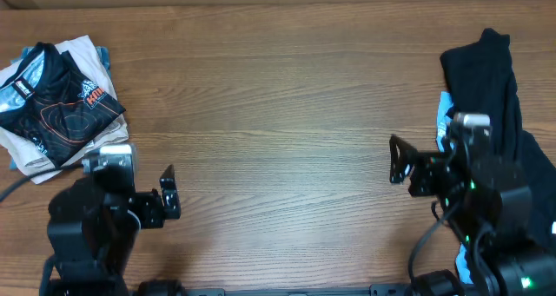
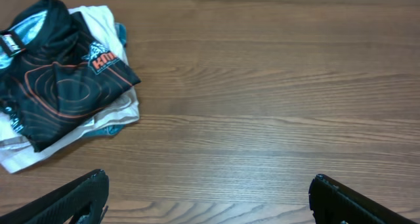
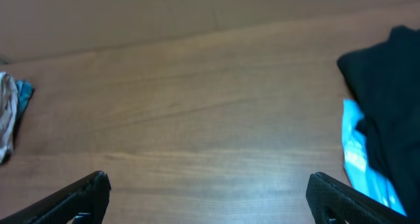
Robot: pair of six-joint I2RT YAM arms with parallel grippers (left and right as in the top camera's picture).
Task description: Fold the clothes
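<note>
The black jersey with orange contour lines and small logos (image 1: 61, 105) lies folded on top of a small pile at the table's far left; it also shows in the left wrist view (image 2: 59, 86). My left gripper (image 1: 168, 194) is open and empty, high above the table, to the right of the pile; its jaws (image 2: 207, 198) show bare wood between them. My right gripper (image 1: 400, 161) is open and empty at the right side; its jaws (image 3: 207, 194) are also over bare wood.
Off-white beige trousers (image 1: 39, 157) lie under the jersey (image 2: 98, 17). A plain black garment (image 1: 486, 79) with light blue cloth (image 3: 361, 158) lies at the right, partly under my right arm. The table (image 1: 278, 96) is brown wood.
</note>
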